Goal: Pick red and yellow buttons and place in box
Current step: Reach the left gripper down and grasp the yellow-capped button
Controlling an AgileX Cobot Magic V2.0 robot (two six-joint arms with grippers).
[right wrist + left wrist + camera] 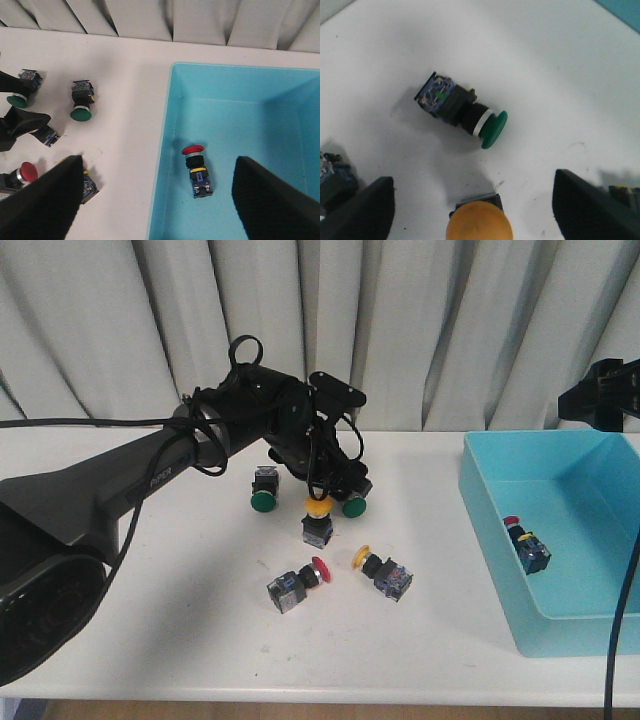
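Note:
A yellow button (316, 508) stands upright mid-table, cap up. My left gripper (324, 488) hovers just over it, open. In the left wrist view the yellow cap (479, 223) sits between the spread fingers (592, 210), untouched. A red button (300, 583) and a second yellow button (381, 571) lie on their sides nearer the front. The turquoise box (487, 510) at the right holds one red button (524, 542). My right gripper (160, 200) is open and empty above the box's right side; the red button (196, 170) lies below it.
Two green-capped buttons (263, 490) (355, 505) flank the left gripper; one shows in the left wrist view (462, 107). The right arm (603, 395) hangs at the far right above the box. Grey curtains close off the back of the white table (150, 620).

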